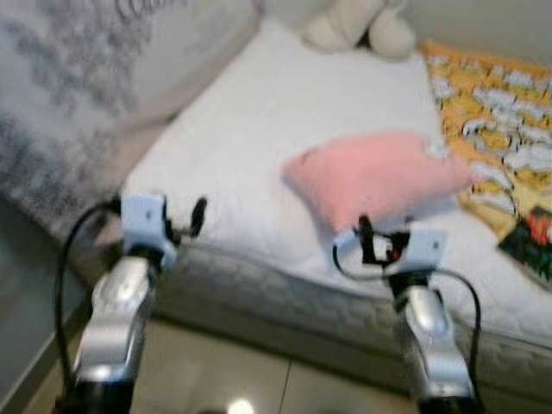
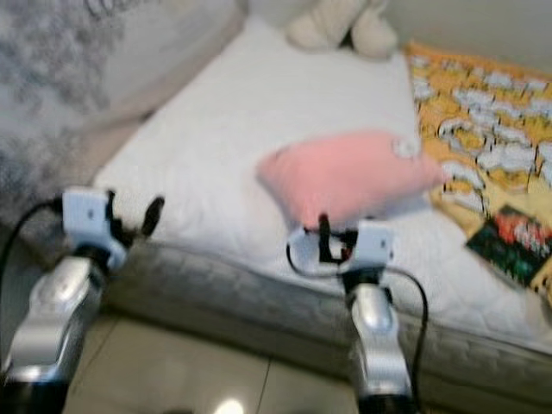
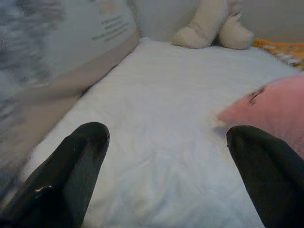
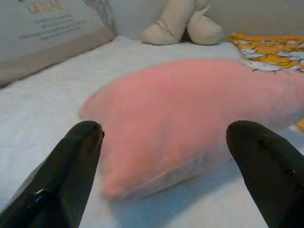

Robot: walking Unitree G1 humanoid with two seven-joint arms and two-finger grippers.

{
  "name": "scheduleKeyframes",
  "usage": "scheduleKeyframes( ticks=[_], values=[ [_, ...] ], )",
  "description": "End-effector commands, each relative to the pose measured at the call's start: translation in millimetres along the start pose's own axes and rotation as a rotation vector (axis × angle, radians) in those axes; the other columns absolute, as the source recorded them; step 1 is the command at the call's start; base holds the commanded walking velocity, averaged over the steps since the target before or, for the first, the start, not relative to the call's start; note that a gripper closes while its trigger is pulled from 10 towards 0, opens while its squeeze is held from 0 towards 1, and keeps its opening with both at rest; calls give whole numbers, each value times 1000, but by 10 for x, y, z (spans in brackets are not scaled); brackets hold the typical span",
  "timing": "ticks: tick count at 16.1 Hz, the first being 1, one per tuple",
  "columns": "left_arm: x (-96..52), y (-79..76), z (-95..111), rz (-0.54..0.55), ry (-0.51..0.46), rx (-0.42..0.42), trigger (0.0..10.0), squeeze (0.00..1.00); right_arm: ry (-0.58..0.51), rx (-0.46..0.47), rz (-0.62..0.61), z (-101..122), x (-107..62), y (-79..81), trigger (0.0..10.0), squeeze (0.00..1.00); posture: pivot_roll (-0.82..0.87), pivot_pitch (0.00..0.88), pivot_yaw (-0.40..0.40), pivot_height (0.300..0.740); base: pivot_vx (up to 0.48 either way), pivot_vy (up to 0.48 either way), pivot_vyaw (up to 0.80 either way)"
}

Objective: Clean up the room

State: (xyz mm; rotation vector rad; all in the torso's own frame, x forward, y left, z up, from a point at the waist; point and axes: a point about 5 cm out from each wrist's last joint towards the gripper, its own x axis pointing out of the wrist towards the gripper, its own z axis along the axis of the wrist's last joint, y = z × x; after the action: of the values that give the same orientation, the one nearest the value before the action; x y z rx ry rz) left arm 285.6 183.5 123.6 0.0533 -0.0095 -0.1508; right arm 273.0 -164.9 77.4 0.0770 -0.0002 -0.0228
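One pink pillow (image 1: 375,177) on the white mattress (image 1: 259,129), near its front edge, just ahead of my right gripper (image 4: 164,156).

My right fingers (image 4: 71,166) are spread wide, the pillow between them but untouched; my left gripper (image 3: 166,166) is also spread wide, over bare mattress by the front left corner. One cream plush toy (image 1: 358,26) sits at the far edge. One yellow patterned blanket (image 1: 492,112) covers the right side, with one dark packet (image 1: 530,237) on it, label unreadable. A grey cushion (image 1: 78,86) with blurred lettering leans on the left. Pale glossy tile floor (image 1: 233,371) below.
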Motion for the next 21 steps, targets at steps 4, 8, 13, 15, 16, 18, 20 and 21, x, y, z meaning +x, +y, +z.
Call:
scheduleKeyframes(
  ticks=[4,8,13,15,16,18,20,21],
  values=[
    [41,-150,24,-80,-11,-1,10000,0,11,0,-46,-17,-28,-100,10000,0,63,0,-51,714,477,0,-138],
    [144,-51,55,-39,4,47,10000,0,1,1,-70,0,-49,-139,10000,0,53,0,-44,714,120,0,-536],
    [406,160,243,-36,-3,71,10000,0,-4,-1,-62,-2,-82,-82,10000,0,33,0,-13,705,0,0,-406],
    [404,110,235,-45,-5,63,10000,0,-59,0,97,145,-23,151,10000,0,27,0,-7,705,0,0,0],
    [399,56,199,-59,0,52,10000,0,-70,22,190,219,15,300,10000,0,24,0,-7,705,0,0,0],
    [381,-51,135,-88,13,40,10000,0,-14,81,293,191,73,453,10000,0,27,0,-13,705,0,0,0],
    [362,-91,109,-94,18,35,10000,0,108,159,376,30,98,523,10000,0,37,0,-21,705,0,0,0],
    [357,-95,103,-91,19,32,10000,0,184,192,420,-79,116,551,10000,0,43,0,-23,705,0,0,0]
  ],
)
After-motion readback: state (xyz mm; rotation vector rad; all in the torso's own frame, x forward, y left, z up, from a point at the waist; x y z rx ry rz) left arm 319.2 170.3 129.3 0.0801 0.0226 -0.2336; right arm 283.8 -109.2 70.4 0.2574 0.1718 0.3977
